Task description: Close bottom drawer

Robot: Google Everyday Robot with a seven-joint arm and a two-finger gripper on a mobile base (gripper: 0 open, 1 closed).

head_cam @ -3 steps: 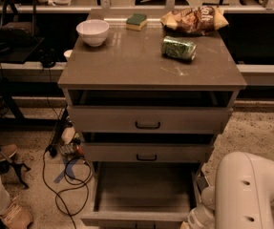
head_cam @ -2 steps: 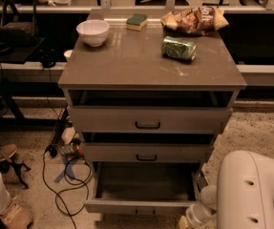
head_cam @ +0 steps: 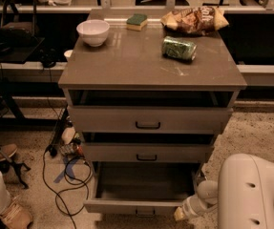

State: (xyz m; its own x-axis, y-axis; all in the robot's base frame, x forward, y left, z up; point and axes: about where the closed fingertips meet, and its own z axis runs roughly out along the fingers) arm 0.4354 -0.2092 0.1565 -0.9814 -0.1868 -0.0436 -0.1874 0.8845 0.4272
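Note:
The bottom drawer (head_cam: pixel 141 206) is the lowest of three grey-beige drawers in the cabinet. It stands pulled out and its shallow inside shows empty. Its low front panel carries a small dark bar handle (head_cam: pixel 145 212) near the bottom edge of the view. My white arm (head_cam: pixel 251 194) comes in from the lower right. The gripper (head_cam: pixel 180 213) sits at the drawer front's right corner, close to or touching it. The two upper drawers (head_cam: pixel 147 120) with black handles are each slightly open.
On the cabinet top (head_cam: pixel 151 61) are a white bowl (head_cam: pixel 93 32), a green sponge (head_cam: pixel 137 21), a chip bag (head_cam: pixel 194 19) and a green can (head_cam: pixel 179 48). Cables (head_cam: pixel 62 175) lie on the floor at the left. A person's shoes (head_cam: pixel 5 209) are at the far left.
The bottom drawer has slid in toward the cabinet; less of its inside shows. My arm and gripper have followed its front panel forward.

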